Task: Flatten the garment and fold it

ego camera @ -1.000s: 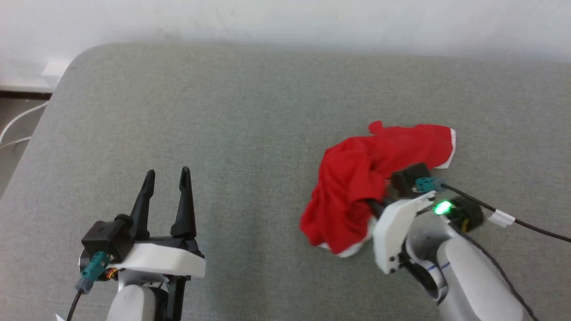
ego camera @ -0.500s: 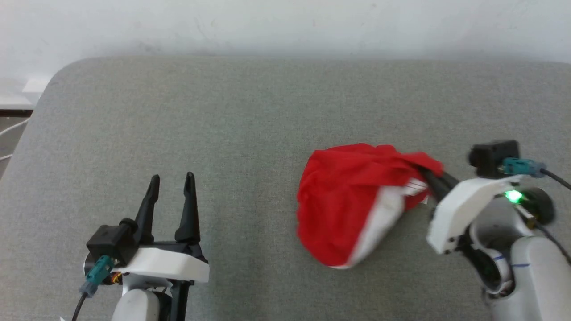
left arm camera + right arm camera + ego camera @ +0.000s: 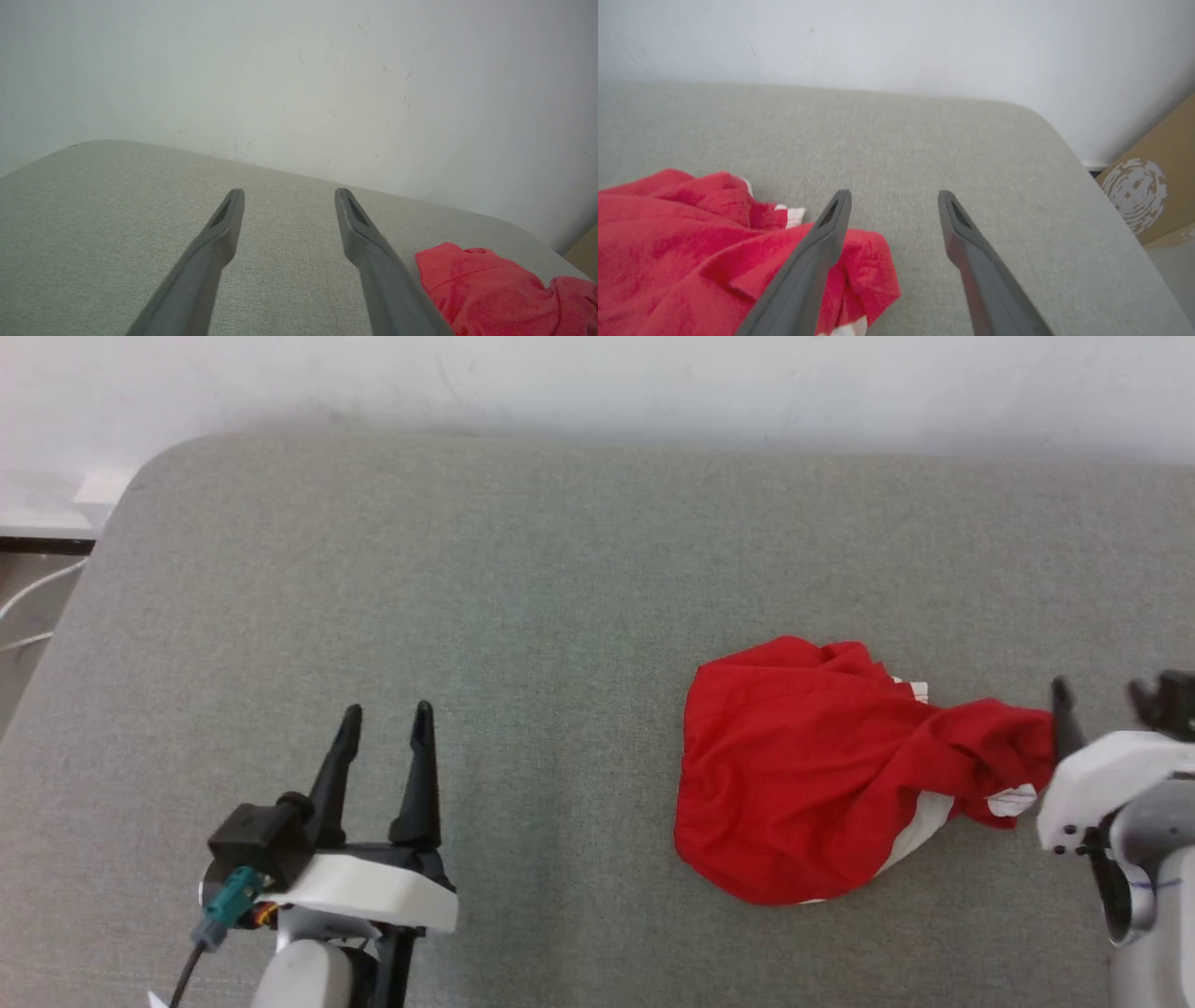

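The garment (image 3: pixel 822 775) is a bright red bundle with white trim, lying crumpled on the grey cushioned surface (image 3: pixel 523 597) at centre right. One end of it is drawn out toward my right gripper (image 3: pixel 1100 695). That gripper stands open at the far right edge, its left finger against the cloth's tip and nothing between its fingers. In the right wrist view the garment (image 3: pixel 691 252) lies under and left of the left finger, and the right gripper (image 3: pixel 894 197) is open over bare fabric. My left gripper (image 3: pixel 385 713) is open at the lower left, far from the garment (image 3: pixel 500 289).
A white wall runs behind the surface. The surface's rounded left corner (image 3: pixel 140 485) drops off to a floor with a white cable (image 3: pixel 37 593). A brown cardboard box (image 3: pixel 1153 186) stands past the right corner.
My right gripper dragged one end of the garment rightward, then opened and let it go. The bundle now lies stretched to the right. The left arm has barely moved; the head camera shifted.
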Available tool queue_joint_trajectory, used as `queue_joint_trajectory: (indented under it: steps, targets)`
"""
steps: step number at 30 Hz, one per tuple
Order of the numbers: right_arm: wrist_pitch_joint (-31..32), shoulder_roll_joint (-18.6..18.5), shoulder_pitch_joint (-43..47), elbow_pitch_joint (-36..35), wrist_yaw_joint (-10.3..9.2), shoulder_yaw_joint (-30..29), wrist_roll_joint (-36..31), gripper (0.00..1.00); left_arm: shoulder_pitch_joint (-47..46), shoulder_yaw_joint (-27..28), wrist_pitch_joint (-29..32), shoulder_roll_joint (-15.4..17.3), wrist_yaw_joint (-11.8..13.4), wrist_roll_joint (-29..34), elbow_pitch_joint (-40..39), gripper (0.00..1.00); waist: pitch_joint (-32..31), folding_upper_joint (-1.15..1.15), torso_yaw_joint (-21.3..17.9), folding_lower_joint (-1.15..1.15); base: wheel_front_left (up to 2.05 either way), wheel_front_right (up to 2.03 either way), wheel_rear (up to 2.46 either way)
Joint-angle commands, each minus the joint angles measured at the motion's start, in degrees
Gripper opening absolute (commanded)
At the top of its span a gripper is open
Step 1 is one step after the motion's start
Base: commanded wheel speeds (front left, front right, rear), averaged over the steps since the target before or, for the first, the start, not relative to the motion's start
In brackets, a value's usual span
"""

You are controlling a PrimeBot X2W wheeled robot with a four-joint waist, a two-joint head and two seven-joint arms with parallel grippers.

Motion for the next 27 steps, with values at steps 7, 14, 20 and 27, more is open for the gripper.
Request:
queue_joint_trajectory:
  steps: [7, 14, 20, 27]
  targets:
    - [-15.43, 1.13, 10.36, -10.57, -0.05, 4.68, 3.44, 1.0, -1.54, -6.84, -0.26, -0.06, -1.21, -0.47, 2.46, 1.0, -1.58, 0.0, -1.25, 0.0, 0.0, 0.0, 0.0]
    - [-17.79, 1.16, 15.99, -13.41, -0.05, 12.52, 7.87, 1.0, -7.4, -18.64, 2.99, -0.06, -1.41, -4.25, 10.88, 1.0, -0.77, 0.0, -6.22, 0.0, 0.0, 0.0, 0.0]
    - [-17.94, 1.16, 15.67, -12.65, -0.05, 15.71, 10.64, 1.0, -12.6, -24.49, 13.91, -0.06, 1.71, -7.67, 18.53, 1.0, 0.82, 0.0, -10.22, 0.0, 0.0, 0.0, 0.0]
    - [-18.67, 1.16, 14.77, -11.46, -0.05, 17.4, 12.37, 1.0, -16.38, -26.56, 26.27, -0.04, 4.74, -10.47, 25.1, 1.0, 2.25, 0.0, -13.41, 0.0, 0.0, 0.0, 0.0]
